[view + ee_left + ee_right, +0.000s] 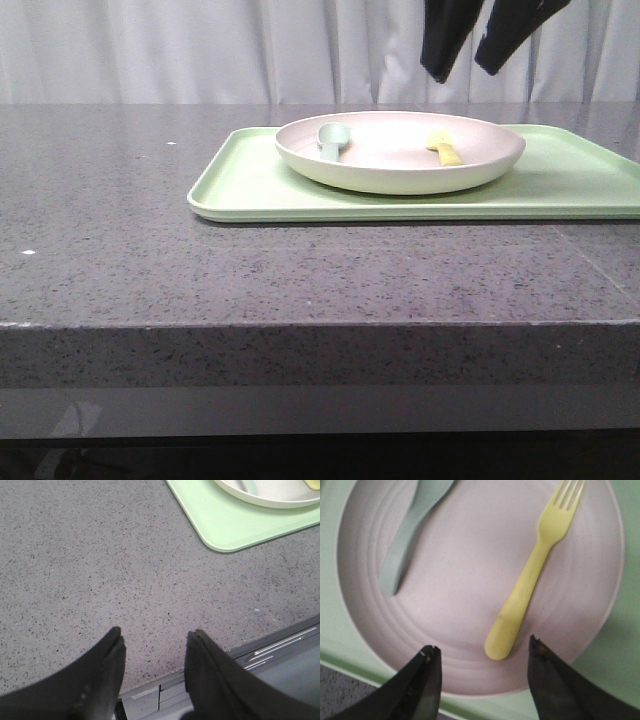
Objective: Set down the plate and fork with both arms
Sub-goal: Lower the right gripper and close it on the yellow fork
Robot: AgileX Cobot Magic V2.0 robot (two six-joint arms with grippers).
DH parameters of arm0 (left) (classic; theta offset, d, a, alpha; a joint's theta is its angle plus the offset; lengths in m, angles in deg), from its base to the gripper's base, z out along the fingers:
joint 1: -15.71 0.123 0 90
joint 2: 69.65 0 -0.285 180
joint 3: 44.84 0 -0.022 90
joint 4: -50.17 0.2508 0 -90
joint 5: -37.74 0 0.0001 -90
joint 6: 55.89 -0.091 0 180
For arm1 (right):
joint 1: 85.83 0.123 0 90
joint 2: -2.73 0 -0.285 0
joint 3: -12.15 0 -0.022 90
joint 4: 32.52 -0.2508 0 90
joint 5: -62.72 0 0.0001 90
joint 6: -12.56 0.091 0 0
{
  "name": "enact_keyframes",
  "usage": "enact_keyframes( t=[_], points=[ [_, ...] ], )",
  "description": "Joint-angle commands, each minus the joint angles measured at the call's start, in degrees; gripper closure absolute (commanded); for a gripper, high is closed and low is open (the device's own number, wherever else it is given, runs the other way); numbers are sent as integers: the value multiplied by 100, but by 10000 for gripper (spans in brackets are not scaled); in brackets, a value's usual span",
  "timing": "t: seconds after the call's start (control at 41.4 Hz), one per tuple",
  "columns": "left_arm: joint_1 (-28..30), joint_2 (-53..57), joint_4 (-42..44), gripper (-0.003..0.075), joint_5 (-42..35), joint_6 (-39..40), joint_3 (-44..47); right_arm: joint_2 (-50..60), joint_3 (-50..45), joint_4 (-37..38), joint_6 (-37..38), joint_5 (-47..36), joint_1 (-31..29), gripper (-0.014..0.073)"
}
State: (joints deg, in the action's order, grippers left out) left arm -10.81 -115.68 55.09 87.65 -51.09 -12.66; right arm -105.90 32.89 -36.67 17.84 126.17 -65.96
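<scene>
Right wrist view is showing the right gripper (482, 672) hovering open-jawed above the plate (470, 595), the fork (532, 575) lying just ahead of its fingertips, so it is needing to descend centred over the handle.

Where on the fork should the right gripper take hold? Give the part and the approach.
Grip the fork by its rounded handle end, probably from straight above: it lies flat in the plate, and the open right gripper hangs over that end.
</scene>
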Motion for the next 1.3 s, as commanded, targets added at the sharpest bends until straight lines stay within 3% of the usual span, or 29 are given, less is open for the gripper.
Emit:
enact_keyframes(
  t=[0.0,0.217,0.531,1.279],
  points=[
    [11,17,25,426,-395,71,-154,-56,617,204,354,137,0,179],
    [11,17,25,426,-395,71,-154,-719,1426,416,804,702,-22,180],
    [11,17,25,426,-395,71,-154,-1286,1871,817,1183,801,-29,180],
    [11,17,25,426,-416,71,-154,-1648,1954,416,1393,439,-297,180]
  ],
)
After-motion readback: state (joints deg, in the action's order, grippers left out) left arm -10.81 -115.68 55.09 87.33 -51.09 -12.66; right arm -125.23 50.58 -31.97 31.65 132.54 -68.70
